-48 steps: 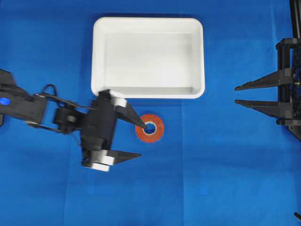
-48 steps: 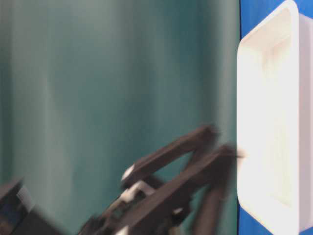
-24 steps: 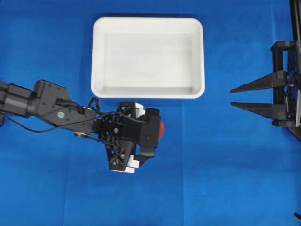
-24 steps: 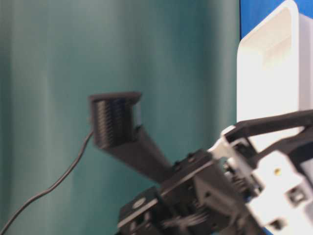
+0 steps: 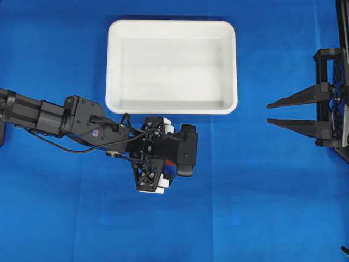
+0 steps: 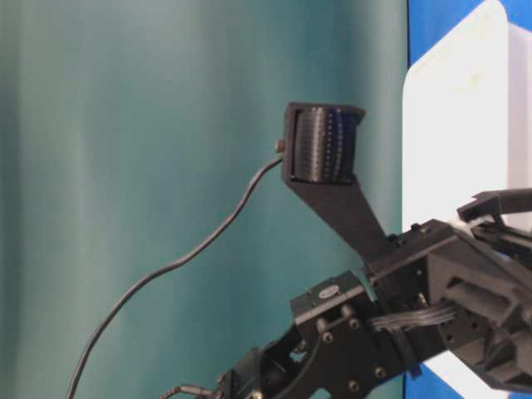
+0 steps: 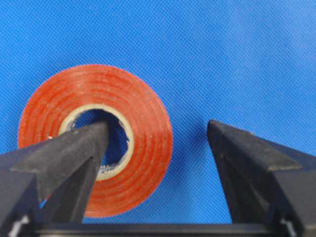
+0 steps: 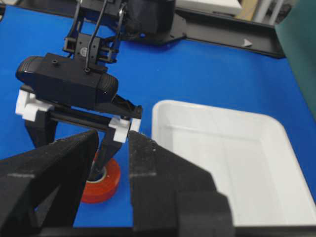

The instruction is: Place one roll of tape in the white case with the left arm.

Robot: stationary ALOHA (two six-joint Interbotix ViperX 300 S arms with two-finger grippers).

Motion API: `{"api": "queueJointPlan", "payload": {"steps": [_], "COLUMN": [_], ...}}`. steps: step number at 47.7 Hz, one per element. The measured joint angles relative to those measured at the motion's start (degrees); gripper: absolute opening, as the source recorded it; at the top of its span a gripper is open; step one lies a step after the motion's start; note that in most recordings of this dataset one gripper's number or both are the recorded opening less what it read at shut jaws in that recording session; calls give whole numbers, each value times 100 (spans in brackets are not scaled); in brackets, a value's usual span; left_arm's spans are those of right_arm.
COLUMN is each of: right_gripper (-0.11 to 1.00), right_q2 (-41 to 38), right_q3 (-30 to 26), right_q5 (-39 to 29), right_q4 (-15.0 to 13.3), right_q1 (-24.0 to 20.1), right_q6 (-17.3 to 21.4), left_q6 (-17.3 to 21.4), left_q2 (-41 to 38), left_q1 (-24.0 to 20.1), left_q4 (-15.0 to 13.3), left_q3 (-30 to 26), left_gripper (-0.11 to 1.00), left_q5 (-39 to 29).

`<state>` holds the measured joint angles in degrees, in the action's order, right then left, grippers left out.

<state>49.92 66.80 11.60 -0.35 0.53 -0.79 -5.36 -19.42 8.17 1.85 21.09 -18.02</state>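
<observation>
Left wrist view: the left pincer stands with its jaws apart, one fingertip down in the core of the tape, the other on the blue desk outside the ring. The tape lies flat just beside the case, outside it. The right pincer hangs apart, well away from the case.
</observation>
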Motion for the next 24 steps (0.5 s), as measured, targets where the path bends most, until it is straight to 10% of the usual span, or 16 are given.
{"api": "queueJointPlan", "payload": {"steps": [8,24], "right_gripper": [-11,-11], "right_q2": [-9,-79], "right_q3": [0,0], "right_q5": [-18,-18], "right_q4": [0,0], "right_q1": [0,-9], "right_q6": [9,18], "left_q6": [-35,105], "left_q2": [0,659], "left_q1": [-18,105], "left_q4": [0,141], "left_q3": [-132,-396], "left_gripper": [26,25], "left_q5": [-422,-1072]}}
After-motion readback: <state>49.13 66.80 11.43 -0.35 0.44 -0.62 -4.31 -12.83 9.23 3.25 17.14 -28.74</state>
